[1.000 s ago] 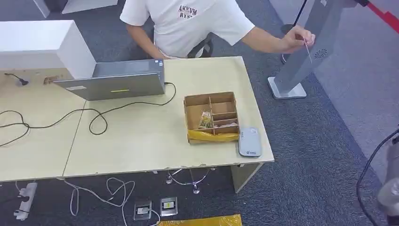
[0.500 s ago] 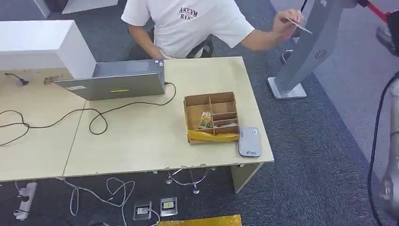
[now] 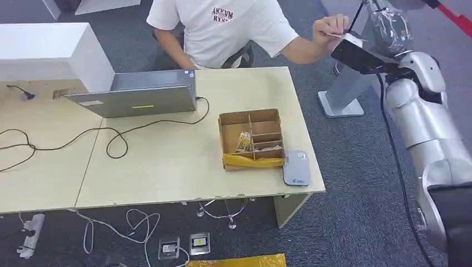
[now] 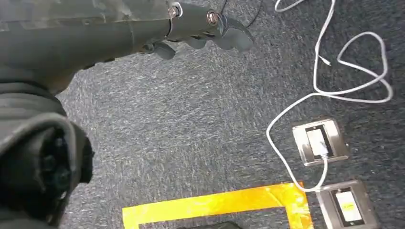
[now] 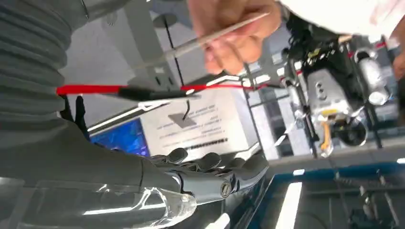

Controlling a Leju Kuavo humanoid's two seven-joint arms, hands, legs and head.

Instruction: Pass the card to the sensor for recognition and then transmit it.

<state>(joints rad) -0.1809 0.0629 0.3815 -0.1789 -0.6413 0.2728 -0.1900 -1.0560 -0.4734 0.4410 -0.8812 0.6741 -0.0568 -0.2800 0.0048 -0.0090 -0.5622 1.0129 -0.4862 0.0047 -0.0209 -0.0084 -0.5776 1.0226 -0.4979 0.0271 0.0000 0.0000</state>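
Reaching with my right hand [image 3: 356, 53], fingers spread and empty, to the right of the person's hand [image 3: 328, 26] pinching the card [image 3: 340, 35], upper right.

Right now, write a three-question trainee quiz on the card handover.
1. True or false: the right hand already grips the card.
2. Who holds the card? A) the person's hand B) the left hand C) nobody, it lies on the table
3. Fill in: the grey card reader lies on the table beside the cardboard ____.

Key: 1 false, since the right hand is open beside the card; 2 A; 3 box.
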